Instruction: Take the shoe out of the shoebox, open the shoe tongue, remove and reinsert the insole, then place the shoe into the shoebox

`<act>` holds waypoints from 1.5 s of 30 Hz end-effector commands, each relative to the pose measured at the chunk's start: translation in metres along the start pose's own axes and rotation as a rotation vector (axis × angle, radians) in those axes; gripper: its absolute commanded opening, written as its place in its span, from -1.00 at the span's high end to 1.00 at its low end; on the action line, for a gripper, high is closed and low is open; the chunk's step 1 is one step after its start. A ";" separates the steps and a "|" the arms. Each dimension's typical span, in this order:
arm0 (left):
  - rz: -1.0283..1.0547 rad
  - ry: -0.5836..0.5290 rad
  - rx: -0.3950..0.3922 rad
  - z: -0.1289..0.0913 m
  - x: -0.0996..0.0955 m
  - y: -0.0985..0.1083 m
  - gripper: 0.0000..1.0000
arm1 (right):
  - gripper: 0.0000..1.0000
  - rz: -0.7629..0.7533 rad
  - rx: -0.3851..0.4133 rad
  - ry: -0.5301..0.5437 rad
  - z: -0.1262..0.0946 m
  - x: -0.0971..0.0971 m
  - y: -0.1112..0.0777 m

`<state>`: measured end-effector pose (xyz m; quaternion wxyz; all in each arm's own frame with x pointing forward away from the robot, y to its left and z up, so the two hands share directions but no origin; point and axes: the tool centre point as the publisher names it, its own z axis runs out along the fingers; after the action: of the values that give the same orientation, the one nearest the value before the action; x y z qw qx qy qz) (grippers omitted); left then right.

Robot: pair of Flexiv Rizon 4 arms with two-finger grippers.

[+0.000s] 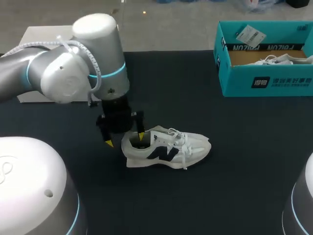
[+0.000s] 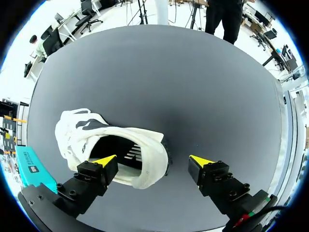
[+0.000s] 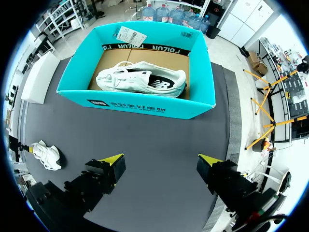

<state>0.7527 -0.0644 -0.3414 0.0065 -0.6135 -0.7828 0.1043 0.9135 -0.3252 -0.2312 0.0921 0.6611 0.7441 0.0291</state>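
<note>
Head view, looking down on a black surface (image 1: 234, 171): your left arm (image 1: 73, 63) enters from the left of the frame and ends just left of centre. There the left gripper (image 1: 125, 139) hangs over the heel of a white shoe (image 1: 171, 147) with a dark side logo. The shoe stands on its sole in the middle of the frame, toe pointing right. One yellow tip sits at the shoe's opening, the other outside the heel over bare surface. A teal shoebox (image 1: 239, 81) stands open in the upper right corner, well apart from the shoe. From here only a sliver of a second shoe (image 1: 274, 60) shows above its wall.

Left wrist view gives you the close look. The gripper's fingers are spread wide, and the heel collar lies between them, close to one finger. The other finger is clear of the shoe. You can see down into the shoe's dark opening.

Right wrist view alone shows your right gripper (image 3: 161, 162), fingers spread with nothing between them, above bare surface. Ahead of it is the shoebox, and this view shows the second shoe whole, lying along the box's cardboard floor.
</note>
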 end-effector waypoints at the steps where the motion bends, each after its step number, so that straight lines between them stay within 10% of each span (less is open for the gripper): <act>1: -0.100 -0.269 0.050 -0.023 0.016 -0.009 -1.00 | -1.00 0.000 -0.001 0.000 0.000 0.000 0.000; 11: -0.633 -0.818 0.009 -0.031 0.061 -0.014 -1.00 | -1.00 0.000 -0.001 0.000 0.000 0.000 0.000; 31: -0.674 -0.777 0.048 -0.028 0.065 -0.009 -1.00 | -1.00 0.000 -0.001 0.000 0.000 0.000 0.000; 45: -1.093 -0.958 0.438 0.008 0.089 0.023 -1.00 | -1.00 0.000 -0.001 0.000 0.000 0.000 0.000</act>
<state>0.7461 0.0264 -0.3490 -0.1518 -0.0800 -0.8848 0.4332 0.9135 -0.3251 -0.2313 0.0921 0.6610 0.7441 0.0291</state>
